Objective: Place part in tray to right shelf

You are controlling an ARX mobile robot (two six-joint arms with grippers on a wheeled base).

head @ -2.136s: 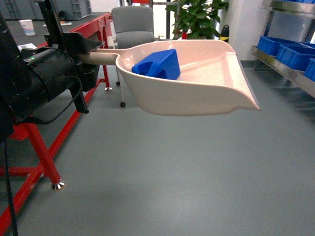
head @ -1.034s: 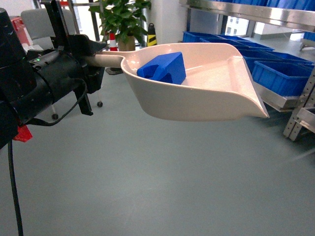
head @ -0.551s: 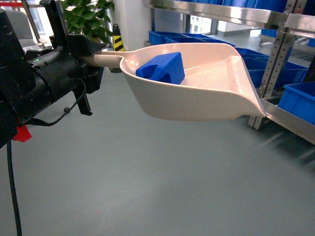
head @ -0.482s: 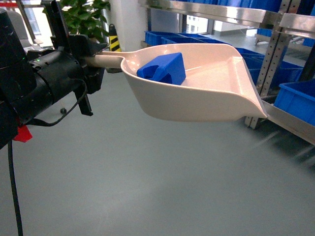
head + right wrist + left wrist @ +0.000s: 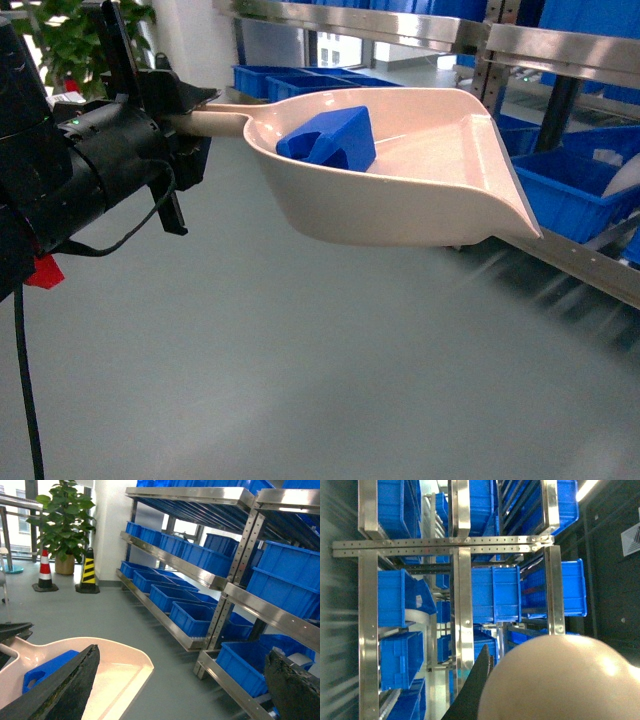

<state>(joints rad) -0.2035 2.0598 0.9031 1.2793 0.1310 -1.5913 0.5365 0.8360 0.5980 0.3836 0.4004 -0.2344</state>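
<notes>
— From the head view, what do you see?
— Left claw (image 5: pixel 205 112) clamped on the smooth cream tray (image 5: pixel 420 190) by its handle; the glossy blue part (image 5: pixel 330 138) lies inside, at the back.
— Left wrist?
— Only the tray's rounded underside (image 5: pixel 560 680) and steel racks of blue crates (image 5: pixel 495 600).
— Right wrist?
— My right claw (image 5: pixel 180 700) is spread wide; the part's handle hole (image 5: pixel 31 682) shows.

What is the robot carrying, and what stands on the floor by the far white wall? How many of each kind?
Cream tray: 1
Blue part: 1
Striped cones: 2, red-white and yellow-black
Potted plant: 1
Total: 5
</notes>
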